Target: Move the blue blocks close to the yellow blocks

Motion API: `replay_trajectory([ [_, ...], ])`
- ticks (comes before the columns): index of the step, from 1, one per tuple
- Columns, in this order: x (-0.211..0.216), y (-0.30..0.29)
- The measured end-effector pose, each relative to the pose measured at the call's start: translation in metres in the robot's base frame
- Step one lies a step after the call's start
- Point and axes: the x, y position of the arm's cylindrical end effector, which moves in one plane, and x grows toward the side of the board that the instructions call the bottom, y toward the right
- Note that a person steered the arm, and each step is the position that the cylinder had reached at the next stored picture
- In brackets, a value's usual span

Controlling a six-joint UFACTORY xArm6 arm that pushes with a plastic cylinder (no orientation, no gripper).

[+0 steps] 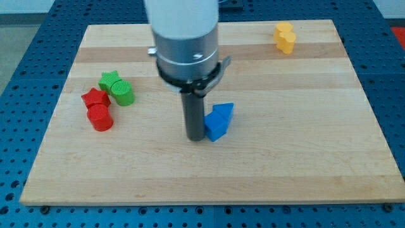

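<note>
Two blue blocks sit pressed together near the board's middle: a blue cube [214, 127] and a blue wedge-shaped block [224, 112] just above and to its right. My tip [195, 139] touches the cube's left side. Two yellow blocks [285, 37] stand close together at the view's top right, far from the blue pair.
At the view's left are a green star [109, 80], a green cylinder [123, 94], a red star [94, 99] and a red cylinder [100, 118]. The wooden board [304, 158] lies on a blue perforated table.
</note>
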Motion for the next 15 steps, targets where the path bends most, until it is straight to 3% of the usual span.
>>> replay_trajectory([
  [2,-0.035,0.044],
  [8,-0.028,0.14],
  [10,-0.029,0.143],
  [15,-0.162,0.189],
])
